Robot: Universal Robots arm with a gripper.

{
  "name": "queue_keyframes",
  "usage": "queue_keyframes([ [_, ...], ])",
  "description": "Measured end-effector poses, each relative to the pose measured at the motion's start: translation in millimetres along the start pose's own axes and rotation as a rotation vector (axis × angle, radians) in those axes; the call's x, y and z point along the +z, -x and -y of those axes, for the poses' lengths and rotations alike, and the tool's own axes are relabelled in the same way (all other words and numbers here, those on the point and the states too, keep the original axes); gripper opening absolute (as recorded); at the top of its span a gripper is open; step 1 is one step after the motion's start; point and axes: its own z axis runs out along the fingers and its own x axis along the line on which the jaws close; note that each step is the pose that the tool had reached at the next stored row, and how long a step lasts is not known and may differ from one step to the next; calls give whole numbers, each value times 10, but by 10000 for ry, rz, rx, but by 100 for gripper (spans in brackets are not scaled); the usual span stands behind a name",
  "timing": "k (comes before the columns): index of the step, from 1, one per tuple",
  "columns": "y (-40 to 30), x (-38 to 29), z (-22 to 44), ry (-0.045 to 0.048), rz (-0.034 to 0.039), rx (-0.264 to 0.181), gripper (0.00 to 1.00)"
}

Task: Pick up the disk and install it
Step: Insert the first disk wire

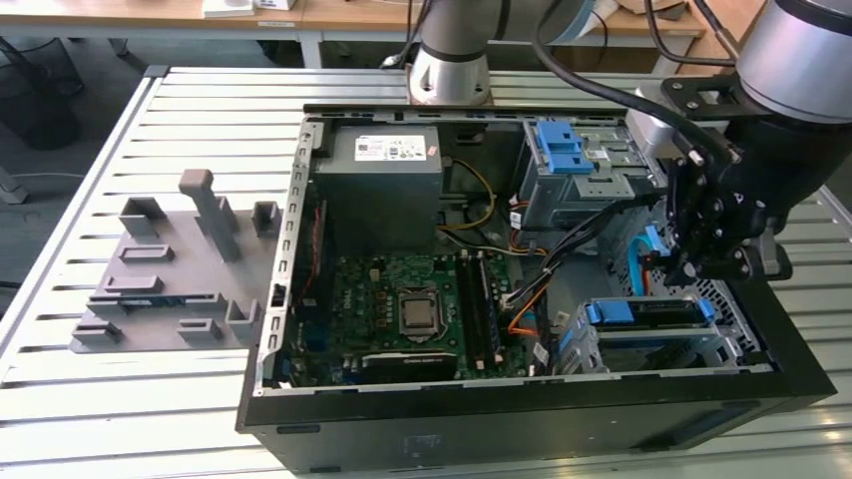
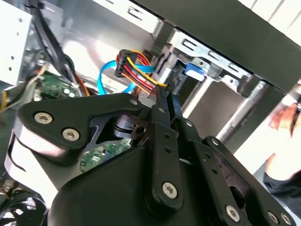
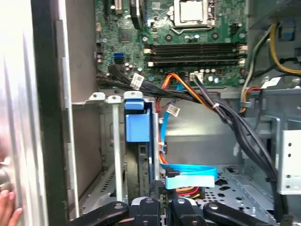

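The disk (image 1: pixel 648 313) sits in the lower drive cage at the case's front corner, on the exterior view's right, with its blue bracket facing up. In the first wrist view the disk (image 3: pixel 137 125) stands edge-on in a cage slot. My gripper (image 1: pixel 701 271) hangs just behind that cage, inside the open computer case (image 1: pixel 533 414). In the second wrist view the gripper (image 2: pixel 168 94) has its fingers drawn together, shut, with the tips against a bundle of coloured wires (image 2: pixel 136 68). A blue flat cable (image 3: pixel 190 172) with a black plug lies just beyond the gripper (image 3: pixel 162 205).
A grey power supply box (image 1: pixel 379 170) and a ridged blue latch (image 1: pixel 560 150) sit at the case's back. The green motherboard (image 1: pixel 406 309) fills the middle. Black cable bundles (image 3: pixel 225 113) cross near the cage. A grey fixture (image 1: pixel 174 269) lies on the table. A person's hand (image 3: pixel 7 207) shows beside the case.
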Motion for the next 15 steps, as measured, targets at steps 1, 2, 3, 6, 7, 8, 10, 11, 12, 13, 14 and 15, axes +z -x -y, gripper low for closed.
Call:
queue_keyframes([
  [1, 0, 2, 0, -1, -11, 1, 16],
  [2, 0, 3, 0, 8, -14, 3, 16],
  [3, -3, 6, 2, 52, -14, 2, 16],
  [6, -22, 15, 15, 216, -3, -6, 16],
  [7, -32, 20, 20, 246, 1, -7, 16],
  [8, -45, 25, 24, 270, 2, -7, 16],
  [10, -69, 35, 31, 306, 6, -8, 16],
  [11, -81, 41, 36, 324, 10, -8, 16],
  [12, -87, 48, 42, 345, 12, -8, 16],
  [13, -88, 56, 51, 366, 14, -9, 16],
  [14, -88, 60, 54, 381, 14, -10, 16],
  [15, -88, 60, 54, 382, 13, -10, 16],
])
